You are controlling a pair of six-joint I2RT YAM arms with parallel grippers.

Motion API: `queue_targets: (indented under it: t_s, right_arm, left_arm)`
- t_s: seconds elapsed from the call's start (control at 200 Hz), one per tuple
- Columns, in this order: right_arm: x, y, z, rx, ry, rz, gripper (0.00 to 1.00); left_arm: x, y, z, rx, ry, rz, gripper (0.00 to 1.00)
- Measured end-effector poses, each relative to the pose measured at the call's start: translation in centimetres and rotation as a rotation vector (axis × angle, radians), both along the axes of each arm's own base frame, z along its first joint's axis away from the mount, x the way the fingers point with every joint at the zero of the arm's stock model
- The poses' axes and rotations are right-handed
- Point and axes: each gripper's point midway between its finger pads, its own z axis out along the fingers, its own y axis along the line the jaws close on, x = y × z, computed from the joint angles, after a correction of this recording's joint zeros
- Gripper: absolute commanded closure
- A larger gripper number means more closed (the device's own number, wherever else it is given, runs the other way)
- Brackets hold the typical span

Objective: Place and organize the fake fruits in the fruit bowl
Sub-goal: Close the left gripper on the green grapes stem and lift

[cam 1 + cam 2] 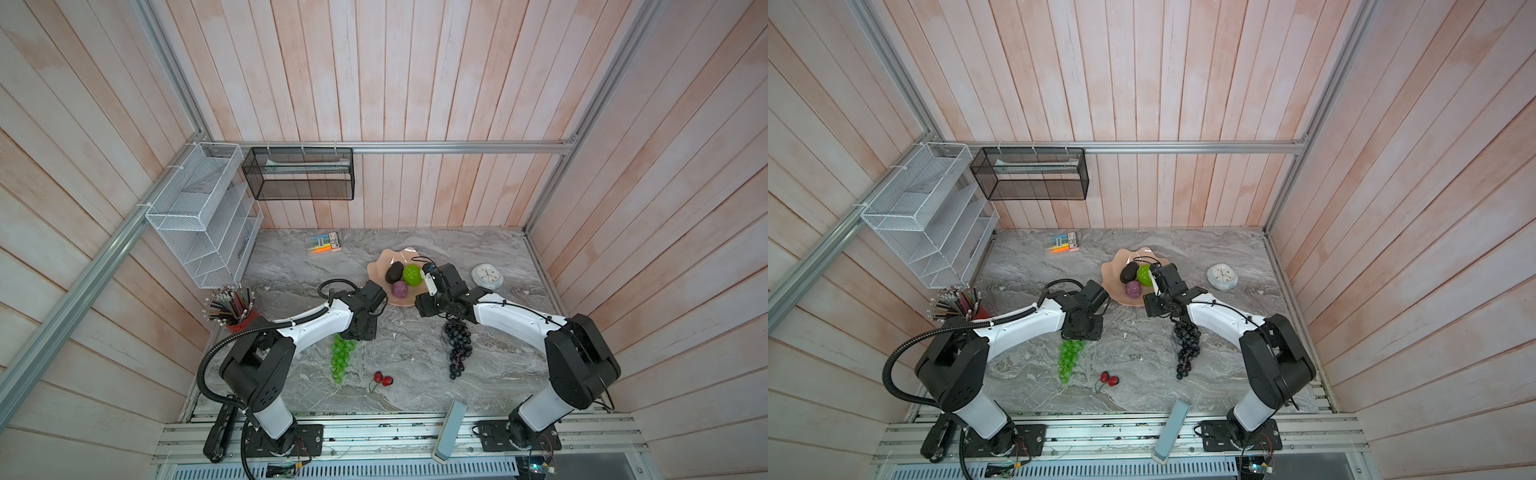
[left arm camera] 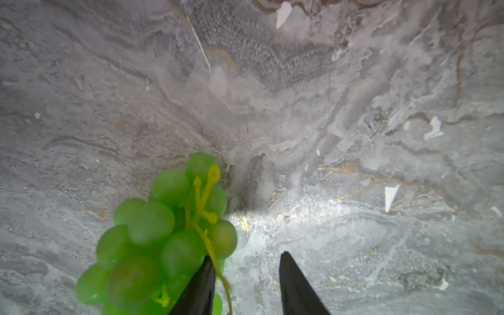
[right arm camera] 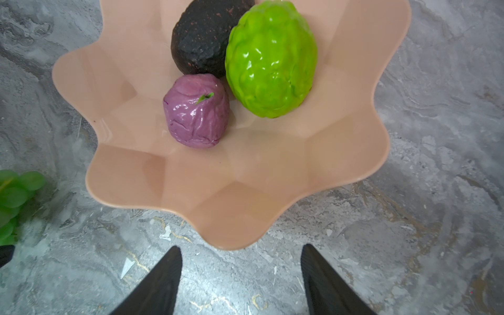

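My left arm [image 1: 307, 328] and right arm [image 1: 511, 320] are white shells with black joints. A ribbed black hose [image 1: 201, 370] loops from the left; my left gripper [image 2: 245, 255] and right gripper [image 3: 242, 245] have tapered black fingers [image 3: 161, 283].

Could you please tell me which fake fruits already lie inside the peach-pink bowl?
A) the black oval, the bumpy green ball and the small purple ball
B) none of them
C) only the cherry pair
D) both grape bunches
A: the right wrist view shows the black oval, bright green bumpy ball and small purple ball resting inside the fruit bowl.
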Motion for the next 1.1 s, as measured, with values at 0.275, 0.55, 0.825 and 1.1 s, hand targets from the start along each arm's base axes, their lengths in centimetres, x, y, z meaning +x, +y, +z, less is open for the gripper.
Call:
queue_targets:
  t_s: [0.275,0.55,0.825,1.1]
  right_arm:
    - [0.0,0.0,0.0,0.002,0.001,0.002,0.31]
    - [0.0,0.1,-0.2,0.0,0.005,0.002,0.31]
    - [-0.1,0.1,-0.2,0.002,0.007,0.005,0.31]
    - [-0.2,0.3,-0.2,0.005,0.008,0.01,0.31]
  left_arm:
    - [0.4,0.8,-1.2,0.008,-0.003,0.017,0.77]
    - [0.8,1.4,-1.3,0.022,-0.016,0.037,0.94]
    - [0.5,1.6,-0.2,-0.005,-0.039,0.043,1.0]
    - [-0.1,0.7,3.9,-0.126,-0.095,0.027,1.0]
